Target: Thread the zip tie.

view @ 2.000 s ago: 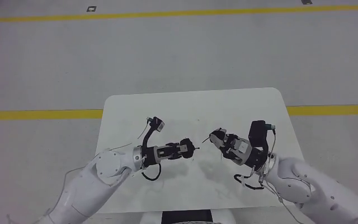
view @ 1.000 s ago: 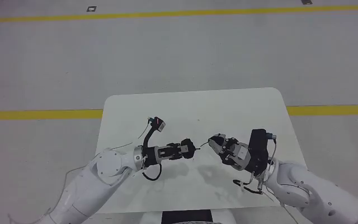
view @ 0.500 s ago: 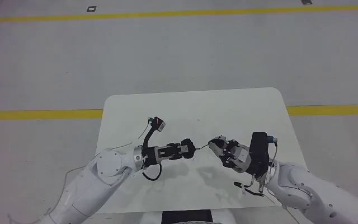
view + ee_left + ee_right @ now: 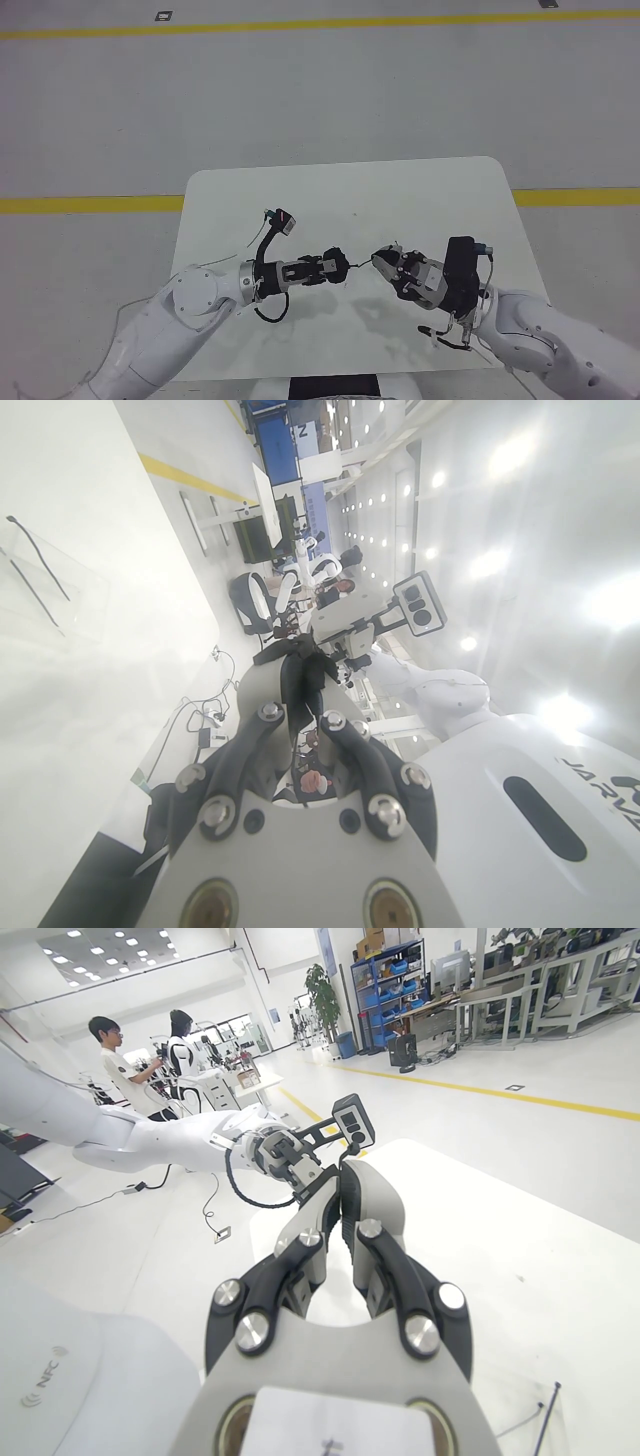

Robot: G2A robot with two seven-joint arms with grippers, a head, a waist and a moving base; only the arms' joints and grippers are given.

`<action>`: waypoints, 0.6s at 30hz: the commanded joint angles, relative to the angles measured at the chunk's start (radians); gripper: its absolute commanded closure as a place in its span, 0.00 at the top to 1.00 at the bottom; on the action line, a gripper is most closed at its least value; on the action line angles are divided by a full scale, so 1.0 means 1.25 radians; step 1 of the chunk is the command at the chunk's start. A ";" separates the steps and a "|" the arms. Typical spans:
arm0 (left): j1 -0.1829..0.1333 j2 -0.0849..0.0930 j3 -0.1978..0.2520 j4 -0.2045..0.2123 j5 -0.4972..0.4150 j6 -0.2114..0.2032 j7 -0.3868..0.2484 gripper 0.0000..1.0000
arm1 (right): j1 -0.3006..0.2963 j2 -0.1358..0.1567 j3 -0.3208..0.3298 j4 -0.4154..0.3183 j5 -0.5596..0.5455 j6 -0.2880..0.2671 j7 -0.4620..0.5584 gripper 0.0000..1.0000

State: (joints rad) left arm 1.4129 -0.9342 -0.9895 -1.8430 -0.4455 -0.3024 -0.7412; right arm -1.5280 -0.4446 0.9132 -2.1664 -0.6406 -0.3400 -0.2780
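Observation:
Above the middle of the white table (image 4: 440, 190), a thin black zip tie (image 4: 360, 263) spans the short gap between my two grippers. My left gripper (image 4: 340, 264) is shut on one end of it; its fingers (image 4: 292, 680) are pressed together around a black bit at their tips. My right gripper (image 4: 381, 260) faces it from the other side, shut on the other end. In the right wrist view the tie (image 4: 348, 1154) pokes out as a fine strand beyond the closed right gripper (image 4: 341, 1174), close to the left arm's fingers.
Spare black zip ties (image 4: 37, 555) lie on a clear sheet on the table, and show again as spare ties (image 4: 547, 1403) near the right arm. A tiny dark speck (image 4: 352, 213) marks the tabletop farther back. Table edges lie well away from both grippers.
The right gripper has come down and slightly left, closing the gap to the left gripper. The left arm has barely moved.

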 commanded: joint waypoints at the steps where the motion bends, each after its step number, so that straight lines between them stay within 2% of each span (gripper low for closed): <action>1: 0.000 0.000 0.000 0.000 0.000 0.000 0.000 0.00 | 0.005 0.001 -0.005 0.002 0.000 0.000 -0.004 0.00; 18: 0.000 0.000 0.000 0.000 0.000 0.000 0.000 0.00 | 0.046 0.000 -0.050 0.018 0.009 0.000 -0.006 0.00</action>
State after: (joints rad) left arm 1.4129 -0.9342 -0.9895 -1.8430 -0.4455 -0.3024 -0.7412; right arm -1.4733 -0.4437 0.8536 -2.1449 -0.6306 -0.3400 -0.2851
